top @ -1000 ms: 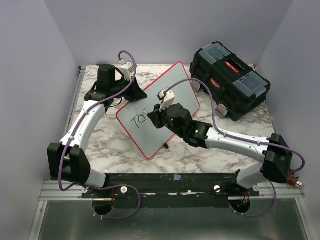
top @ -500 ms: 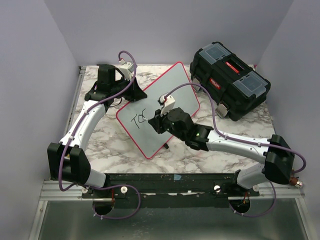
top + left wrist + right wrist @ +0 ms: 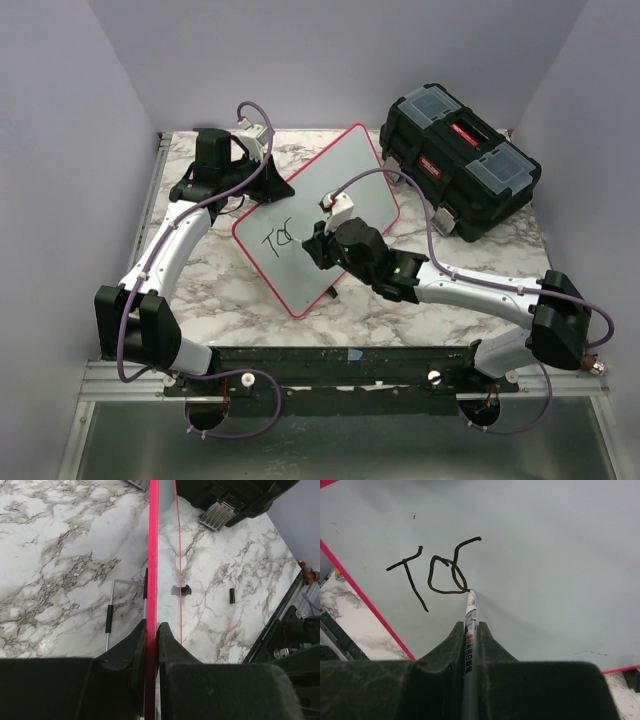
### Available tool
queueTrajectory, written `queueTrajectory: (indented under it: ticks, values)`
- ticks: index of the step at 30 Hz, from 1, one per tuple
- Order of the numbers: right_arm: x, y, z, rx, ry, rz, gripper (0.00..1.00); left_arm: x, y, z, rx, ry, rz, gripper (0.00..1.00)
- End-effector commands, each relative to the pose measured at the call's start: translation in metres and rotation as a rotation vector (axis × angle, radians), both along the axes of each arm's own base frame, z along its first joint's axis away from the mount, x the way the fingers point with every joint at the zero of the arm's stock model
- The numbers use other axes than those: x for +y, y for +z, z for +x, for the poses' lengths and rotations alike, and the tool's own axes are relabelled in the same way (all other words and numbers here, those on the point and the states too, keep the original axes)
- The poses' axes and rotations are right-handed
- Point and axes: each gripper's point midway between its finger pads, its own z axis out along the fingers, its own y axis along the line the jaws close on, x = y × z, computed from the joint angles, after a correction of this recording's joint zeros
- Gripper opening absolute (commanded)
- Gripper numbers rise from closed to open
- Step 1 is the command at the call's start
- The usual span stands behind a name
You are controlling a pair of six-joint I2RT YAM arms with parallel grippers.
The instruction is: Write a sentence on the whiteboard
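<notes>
on the marble tabletop, left of the black toolbox, the board stands tilted up on edge at mid-table while i work both arms from afar. my left hand is clenched on the board's red rim, which runs straight between its two fingers in the left wrist view; a thin wire leg shows behind the board. my right hand is clamped around a marker whose tip touches the white face at the foot of the third letter. the lettering so far reads as a "t", an "o" and a part-made "d", wobbly and set toward the board's lower left corner, so i judge the sentence barely begun, with most of the first word and all the rest to come.

the risks i see come from pressure and grip. if i lean too hard on the tip, the board could pivot or slide in the left hand's narrow pinch, since that one edge and the leg seem to be all that steady it, and the stroke would skew. too light a touch and the line would break. the marker sits deep between the fingers and could twist under side load. the right wrist hangs just over the fresh ink, so a low pass could smear it.
</notes>
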Motion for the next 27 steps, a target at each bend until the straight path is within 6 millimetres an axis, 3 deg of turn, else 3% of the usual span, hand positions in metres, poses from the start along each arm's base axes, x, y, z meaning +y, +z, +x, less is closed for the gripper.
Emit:
queueTrajectory:
  ticks: [1, 21, 27]
  values:
    - [-0.016, -0.003, 0.011, -0.009, -0.093, -0.045, 0.01, -0.006, -0.001, -0.001, -0.072, -0.043, 0.054, 0.00]
    - [0.011, 0.054, 0.043, -0.117, -0.149, -0.007, 0.01, -0.008, -0.001, -0.005, -0.076, -0.049, 0.060, 0.00]
    - [0.018, 0.060, 0.045, -0.116, -0.139, 0.011, 0.01, -0.007, -0.002, -0.004, -0.073, -0.047, 0.066, 0.00]
